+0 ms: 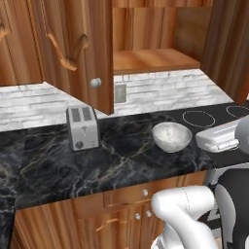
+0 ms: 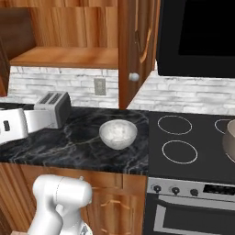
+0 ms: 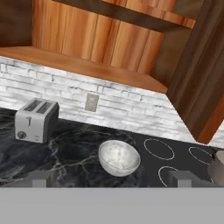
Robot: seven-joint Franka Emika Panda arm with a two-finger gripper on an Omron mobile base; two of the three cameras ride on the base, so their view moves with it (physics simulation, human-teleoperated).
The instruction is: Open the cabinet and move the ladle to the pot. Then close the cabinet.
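Reaching up between the two open doors of the cabinet [image 1: 146, 61], the gripper [image 3: 112, 178] should hold its jaws wide apart, as they stand now, and pass clear of both door edges; where the ladle lies I cannot tell. Counted from the hand view: one toaster [image 3: 35, 120] at 9 o'clock; one bowl [image 3: 119, 157] at 6; one pot [image 3: 218, 168] at 4, on the stove [image 3: 175, 153].
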